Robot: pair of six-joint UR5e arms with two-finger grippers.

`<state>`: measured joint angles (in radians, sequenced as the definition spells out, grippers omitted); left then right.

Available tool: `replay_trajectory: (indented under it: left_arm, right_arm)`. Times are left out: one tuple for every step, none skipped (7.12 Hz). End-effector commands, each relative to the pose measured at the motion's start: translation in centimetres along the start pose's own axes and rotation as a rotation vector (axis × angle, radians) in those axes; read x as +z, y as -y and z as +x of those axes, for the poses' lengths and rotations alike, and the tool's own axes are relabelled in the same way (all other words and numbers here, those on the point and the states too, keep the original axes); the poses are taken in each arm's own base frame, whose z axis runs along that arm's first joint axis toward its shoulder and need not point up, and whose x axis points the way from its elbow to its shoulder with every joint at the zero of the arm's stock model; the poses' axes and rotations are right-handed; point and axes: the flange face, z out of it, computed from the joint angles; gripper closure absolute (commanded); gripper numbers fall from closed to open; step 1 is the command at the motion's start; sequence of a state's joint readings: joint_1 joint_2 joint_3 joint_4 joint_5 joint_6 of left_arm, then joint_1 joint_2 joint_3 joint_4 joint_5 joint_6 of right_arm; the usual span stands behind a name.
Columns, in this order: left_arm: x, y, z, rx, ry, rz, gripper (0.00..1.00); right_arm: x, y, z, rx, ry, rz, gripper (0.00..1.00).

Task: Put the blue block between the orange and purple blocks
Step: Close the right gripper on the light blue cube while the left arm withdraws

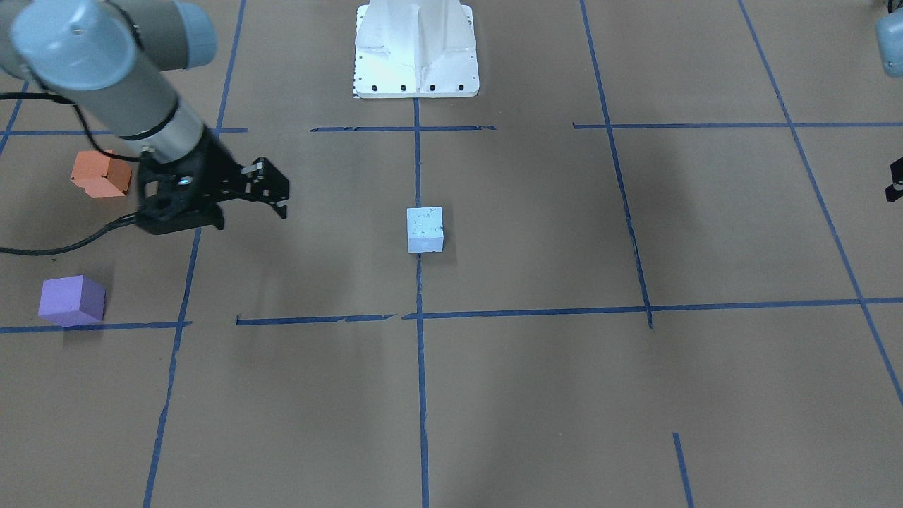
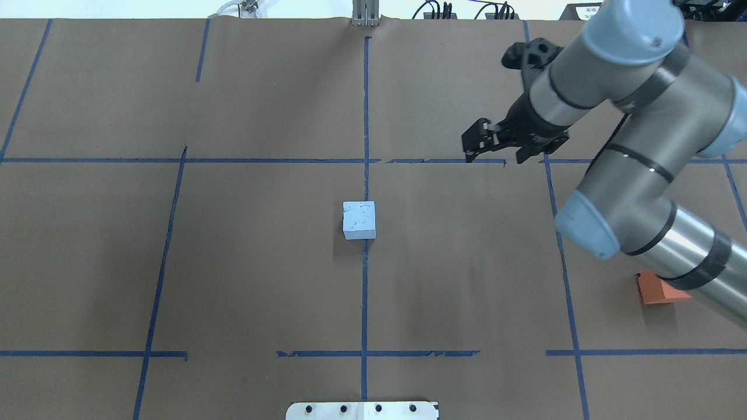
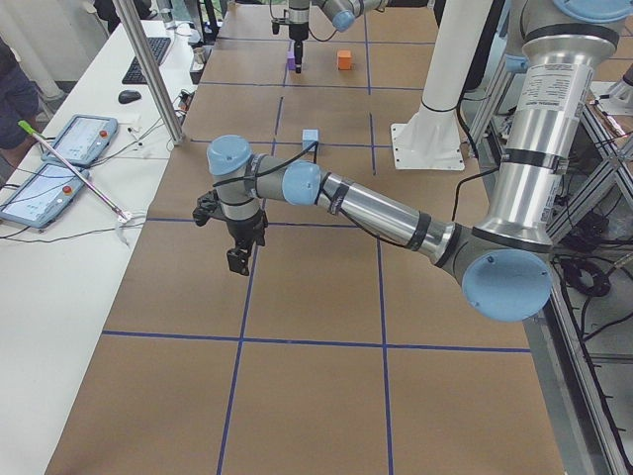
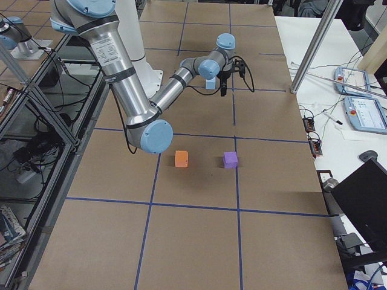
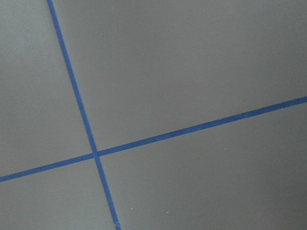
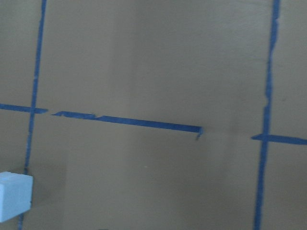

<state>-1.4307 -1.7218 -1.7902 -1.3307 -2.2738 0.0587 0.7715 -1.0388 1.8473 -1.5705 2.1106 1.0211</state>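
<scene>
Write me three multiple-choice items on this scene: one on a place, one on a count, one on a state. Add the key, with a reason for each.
1. Where does the blue block lie?
A. on a blue tape line
B. in a bin
C. atop another block

2. How many blocks are in the scene?
A. two
B. three
C. four

3. How is the right end effector?
A. shut on a block
B. open and empty
C. shut on nothing

Key:
1 A, the line runs under the block in the overhead and front-facing views.
2 B, the front-facing view shows the blue one, the orange block and the purple block.
3 B, its fingers stand apart with nothing between them, well clear of the blue block.
</scene>
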Motion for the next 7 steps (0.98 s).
replay_trajectory:
  left_arm:
    - [0.3,-1.1,-0.7,-0.01,-0.026,-0.001,0.0]
    - [0.3,-1.1,-0.7,-0.01,-0.027,-0.001,0.0]
    - [0.3,-1.0,-0.6,-0.009,-0.028,-0.002,0.0]
    - [0.3,-1.0,-0.6,-0.011,-0.028,-0.001,0.0]
    - [0.3,-1.0,-0.6,-0.011,-0.028,-0.001,0.0]
    - [0.3,-1.0,-0.6,-0.013,-0.028,-0.001,0.0]
    - [0.3,-1.1,-0.7,-0.015,-0.027,-0.001,0.0]
  right_arm:
    - [2.0,-3.3,-10.8,0.042,-0.054,0.012,0.01]
    - [4.0,-3.2,-14.7,0.068,-0.07,0.004,0.01]
    - [6.7,-2.9,-18.3,0.084,-0.107,0.003,0.01]
    - [8.4,-3.3,-19.3,0.078,-0.136,0.012,0.01]
    - [9.8,-3.8,-19.5,0.069,-0.158,0.015,0.01]
    - [11.4,-3.6,-19.2,0.069,-0.192,0.012,0.01]
    - [12.8,-3.3,-19.3,0.063,-0.175,0.026,0.01]
